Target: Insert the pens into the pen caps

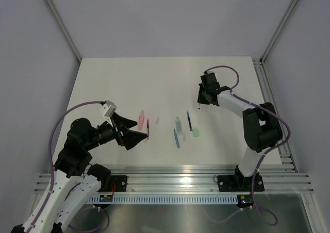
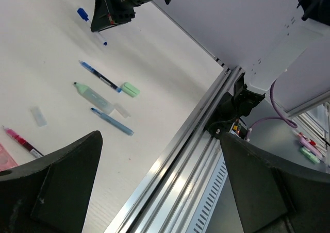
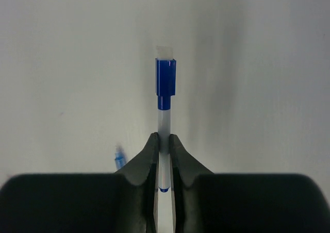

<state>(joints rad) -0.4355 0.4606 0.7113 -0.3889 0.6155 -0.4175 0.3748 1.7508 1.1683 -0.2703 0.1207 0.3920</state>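
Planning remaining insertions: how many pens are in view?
4: red pen by the pink cap, teal pen and dark blue pen mid-table, white pen in the right gripper. The green-tipped tube may hide another.

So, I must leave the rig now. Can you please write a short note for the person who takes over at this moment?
Left gripper: open, empty, next to the pink cap and red pen.
Right gripper: shut on a blue and white pen, over the table, right of centre.
Mid-table: grey-green cap, blue pen, whitish cap, and a dark blue pen whose end meets the light green cap; inserted or not, I cannot tell.
Done: the held pen has its cap on.
Left: cap the red and blue pens; check the dark blue one.
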